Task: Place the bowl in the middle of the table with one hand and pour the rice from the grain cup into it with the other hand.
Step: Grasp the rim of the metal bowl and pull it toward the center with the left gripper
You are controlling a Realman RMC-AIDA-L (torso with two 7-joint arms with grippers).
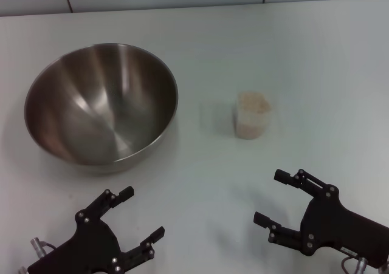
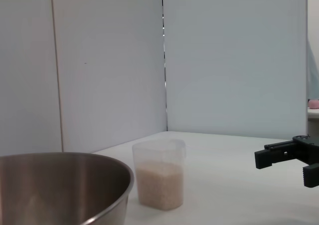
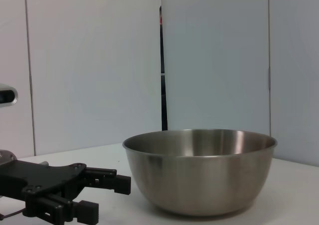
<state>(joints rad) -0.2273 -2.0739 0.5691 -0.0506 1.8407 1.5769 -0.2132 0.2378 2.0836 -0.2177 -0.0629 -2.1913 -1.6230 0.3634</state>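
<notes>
Near table (image 1: 243, 55) front edge, left gripper (image 1: 144, 212) and right gripper (image 1: 267, 198) spread wide, empty; bowl (image 1: 100, 104) left of grain cup (image 1: 252, 115)

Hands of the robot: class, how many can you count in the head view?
2. The left hand is open near the table's near edge, below the bowl; the right hand is open below the grain cup.

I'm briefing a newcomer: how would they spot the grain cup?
On the white table, look right of the big steel bowl. The cup stands alone there, beyond the right gripper: small, clear plastic, partly filled with pale rice.
</notes>
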